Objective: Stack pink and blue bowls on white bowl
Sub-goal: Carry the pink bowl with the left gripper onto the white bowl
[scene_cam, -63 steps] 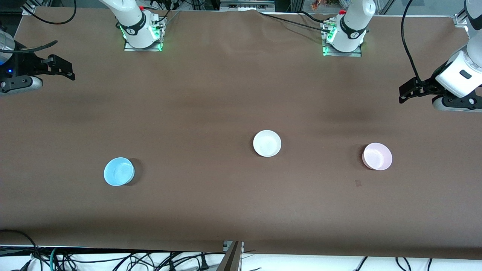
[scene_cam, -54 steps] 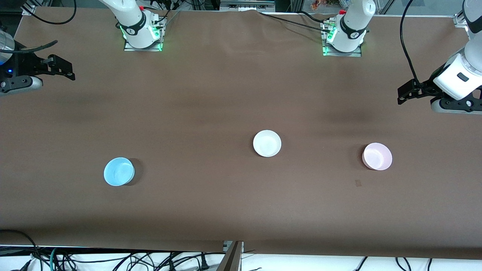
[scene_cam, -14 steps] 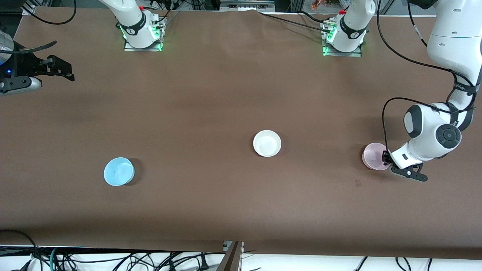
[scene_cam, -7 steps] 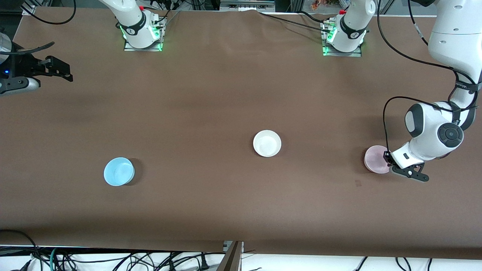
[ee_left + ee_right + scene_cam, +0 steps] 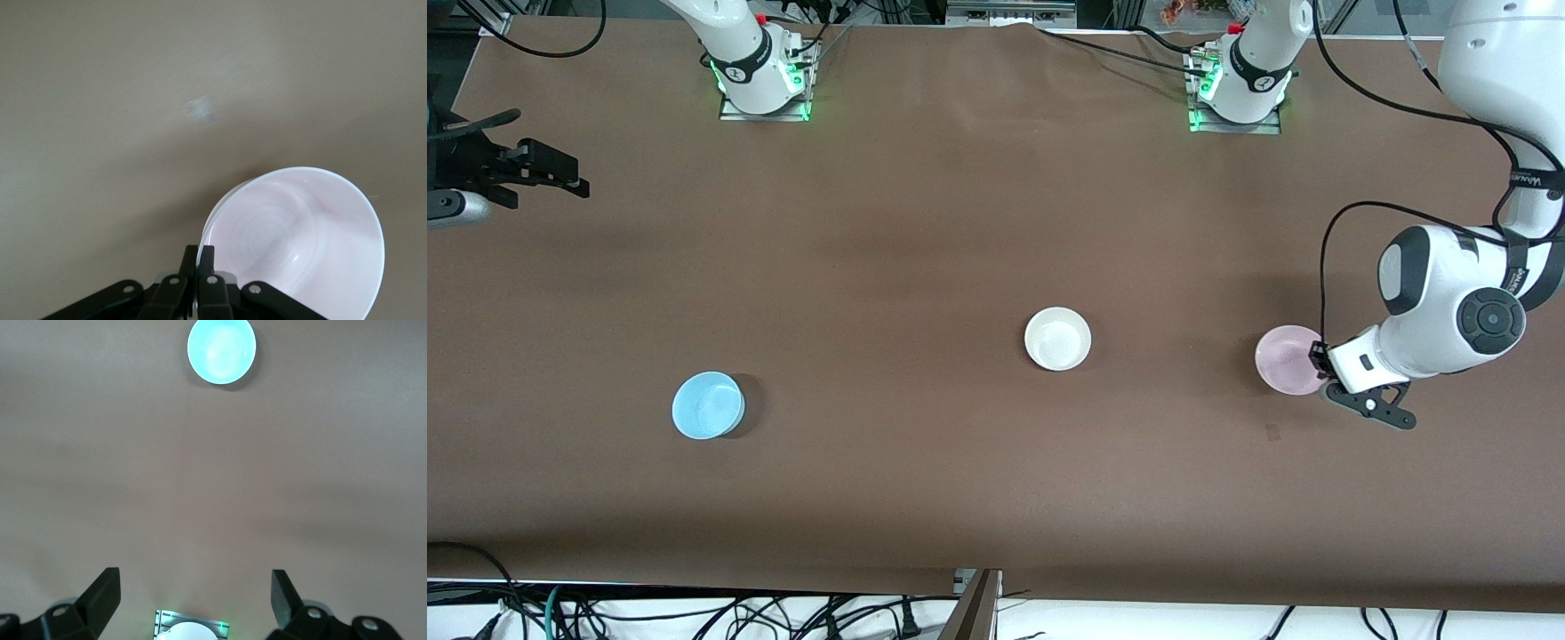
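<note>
The pale pink bowl is pinched by its rim in my left gripper, which is shut on it and holds it tilted just above the table near the left arm's end. In the left wrist view the bowl shows empty, with the gripper on its rim. The white bowl sits mid-table. The sky blue bowl sits toward the right arm's end, and it shows in the right wrist view. My right gripper is open and empty, up over the table's end.
The arm bases stand along the table's back edge. A small pale mark lies on the brown cloth near the pink bowl, also in the left wrist view. Cables hang at the front edge.
My left arm came down to the pink bowl, shut on its rim, and has moved it a little toward the white bowl. My right gripper drifted slightly outward.
</note>
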{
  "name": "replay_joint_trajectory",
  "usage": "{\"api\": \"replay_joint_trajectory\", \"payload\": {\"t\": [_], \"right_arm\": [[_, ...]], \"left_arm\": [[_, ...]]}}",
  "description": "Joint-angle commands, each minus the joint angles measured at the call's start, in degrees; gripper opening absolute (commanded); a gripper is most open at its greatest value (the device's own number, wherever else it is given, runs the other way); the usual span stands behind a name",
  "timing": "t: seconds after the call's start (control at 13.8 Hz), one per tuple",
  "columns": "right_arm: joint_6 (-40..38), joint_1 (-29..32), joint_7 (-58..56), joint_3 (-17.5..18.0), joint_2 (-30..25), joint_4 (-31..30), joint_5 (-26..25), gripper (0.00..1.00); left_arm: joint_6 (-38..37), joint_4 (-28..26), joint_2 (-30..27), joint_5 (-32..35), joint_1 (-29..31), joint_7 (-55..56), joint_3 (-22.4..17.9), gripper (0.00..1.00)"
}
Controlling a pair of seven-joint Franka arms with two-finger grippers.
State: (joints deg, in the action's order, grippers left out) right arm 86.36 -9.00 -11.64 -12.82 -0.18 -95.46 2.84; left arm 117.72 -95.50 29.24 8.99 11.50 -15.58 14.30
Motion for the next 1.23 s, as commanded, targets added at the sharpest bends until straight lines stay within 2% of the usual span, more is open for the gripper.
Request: {"api": "replay_joint_trajectory", "payload": {"t": [0.0,0.14,0.22,0.36,0.43,0.58,0.72,0.94,1.01,1.16], "right_arm": [[0.7,-0.2,0.0,0.3,1.8,1.9,0.2,1.00],[4.1,-0.3,0.0,0.5,2.5,1.9,-0.1,1.00],[4.1,-0.3,0.1,0.5,2.7,1.9,0.1,1.00],[3.6,0.1,-0.5,0.4,3.6,1.6,0.5,1.00],[3.6,0.4,-0.5,0.3,6.6,1.8,0.8,1.00],[2.8,-0.2,0.3,0.3,8.5,2.9,0.9,1.00],[1.7,0.0,-0.1,0.3,14.3,3.8,1.1,1.00],[2.3,-0.4,-0.1,0.4,14.8,3.5,0.9,1.00],[4.1,-0.3,-1.0,0.4,14.9,2.7,0.9,1.00],[13.8,-0.3,-5.8,0.4,14.8,-3.3,0.9,1.00]], "left_arm": [[-8.1,5.1,0.2,0.3,-0.5,10.8,6.0,0.00],[-8.2,5.2,0.6,-1.1,-1.6,21.0,10.4,0.00],[-8.2,5.2,0.9,-3.8,-2.5,25.4,11.2,0.00],[-7.8,5.2,2.1,-9.8,-6.5,28.9,11.2,0.00],[-7.3,5.2,2.8,-11.3,-8.0,30.5,11.3,0.00],[-4.8,5.2,3.8,-12.0,-10.9,34.0,11.3,0.00],[-1.3,5.1,5.4,-11.7,-13.3,36.7,11.1,0.00],[3.1,4.5,8.9,-11.0,-15.7,37.7,10.9,0.00],[4.2,4.4,9.7,-10.9,-16.0,37.7,10.9,0.00],[5.3,4.4,10.2,-10.9,-16.0,37.7,10.9,0.00]]}}
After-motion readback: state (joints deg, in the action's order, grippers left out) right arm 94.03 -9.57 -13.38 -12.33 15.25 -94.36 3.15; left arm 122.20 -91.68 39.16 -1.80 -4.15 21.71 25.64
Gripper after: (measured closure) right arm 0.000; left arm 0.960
